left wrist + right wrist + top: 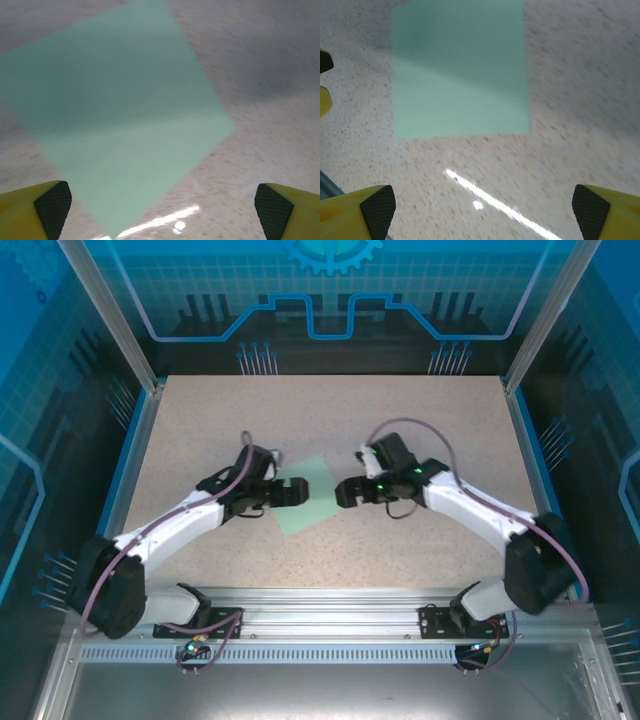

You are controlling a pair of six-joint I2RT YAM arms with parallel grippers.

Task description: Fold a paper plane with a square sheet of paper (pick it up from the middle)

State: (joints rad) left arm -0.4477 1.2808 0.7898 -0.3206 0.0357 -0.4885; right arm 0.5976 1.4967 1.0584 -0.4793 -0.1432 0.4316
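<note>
The square sheet of paper (312, 496) is pale mint green and lies flat and unfolded on the speckled table, turned like a diamond. A paper plane is out of view. My left gripper (296, 490) hovers above the table at the sheet's left corner, open; in the left wrist view the sheet (115, 115) lies ahead of my left gripper (162, 210), its near corner between the wide-apart pads (52, 202). My right gripper (346, 492) faces it from the right, open and just short of the sheet. In the right wrist view the sheet (460, 70) lies beyond my right gripper (484, 207), apart from the pads (590, 205).
The tan table (420, 420) is fenced by blue panels with aluminium posts (118, 310) at the back corners. A metal rail (330, 605) carrying the arm bases runs along the near edge. The left gripper's yellow finger (324, 95) shows at the right wrist view's left edge.
</note>
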